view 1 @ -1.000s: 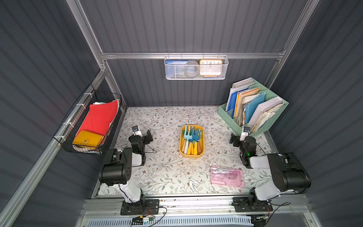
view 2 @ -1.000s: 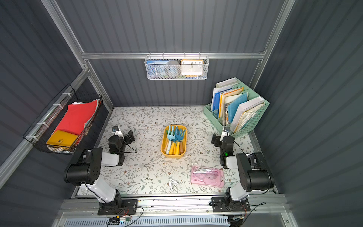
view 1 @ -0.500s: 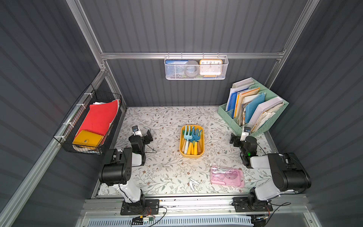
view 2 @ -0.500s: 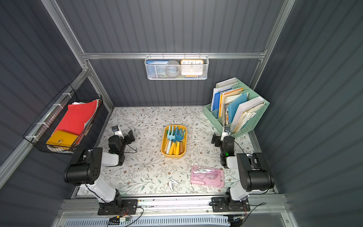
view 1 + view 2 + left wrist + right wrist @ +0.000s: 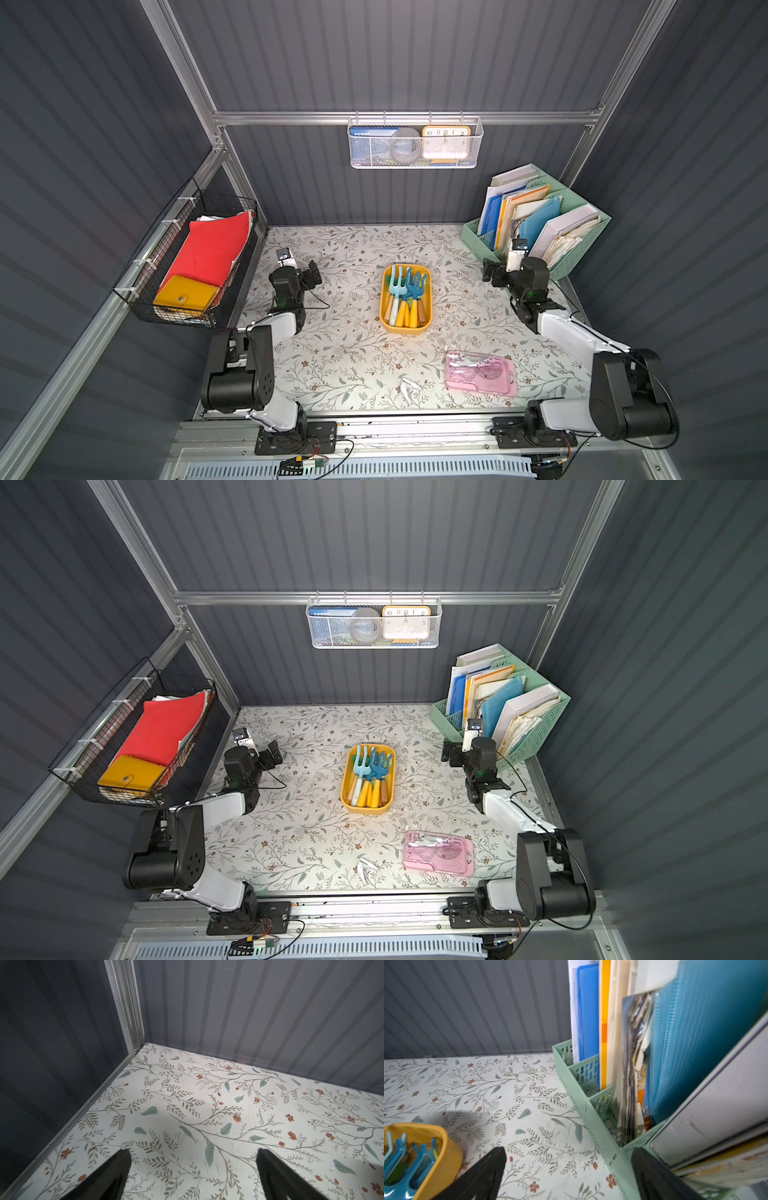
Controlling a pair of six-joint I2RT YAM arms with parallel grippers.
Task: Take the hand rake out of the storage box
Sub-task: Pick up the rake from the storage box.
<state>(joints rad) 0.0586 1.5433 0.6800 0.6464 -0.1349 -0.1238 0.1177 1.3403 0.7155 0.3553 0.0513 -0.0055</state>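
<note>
A: What colour is the box (image 5: pixel 406 330)?
B: Yellow. The tools (image 5: pixel 405 286) in it have light and darker blue heads, with yellow, white and brown handles.
A: And the table (image 5: pixel 345 353)?
B: White, printed with grey-green leafy sprigs and small red flowers.
A: At two o'clock from the box?
B: A mint-green lattice organizer (image 5: pixel 584 253) holding blue, orange and white folders (image 5: pixel 536 222).
A: Five o'clock?
B: A clear pink case (image 5: pixel 480 374).
A: Nine?
B: A black wire basket (image 5: pixel 187 318) with a red folder (image 5: pixel 212 245) and a yellow pouch (image 5: pixel 185 293). The walls (image 5: pixel 395 54) are dark grey and ribbed.
</note>
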